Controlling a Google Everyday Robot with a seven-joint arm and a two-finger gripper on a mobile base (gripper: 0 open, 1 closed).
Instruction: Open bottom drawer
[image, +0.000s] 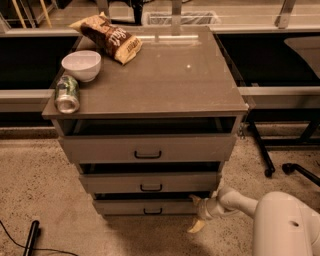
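Observation:
The grey-brown cabinet has three drawers. The bottom drawer is the lowest and shortest front, with a small black bar handle. It stands slightly pulled out, with a dark gap above it. The middle drawer and top drawer also stand slightly out. My gripper is low at the right end of the bottom drawer's front, close to its right corner. My white arm reaches in from the lower right.
On the cabinet top lie a white bowl, a tipped green can and a snack bag. A black chair base stands to the right. A black cable and rod lie on the floor at the lower left.

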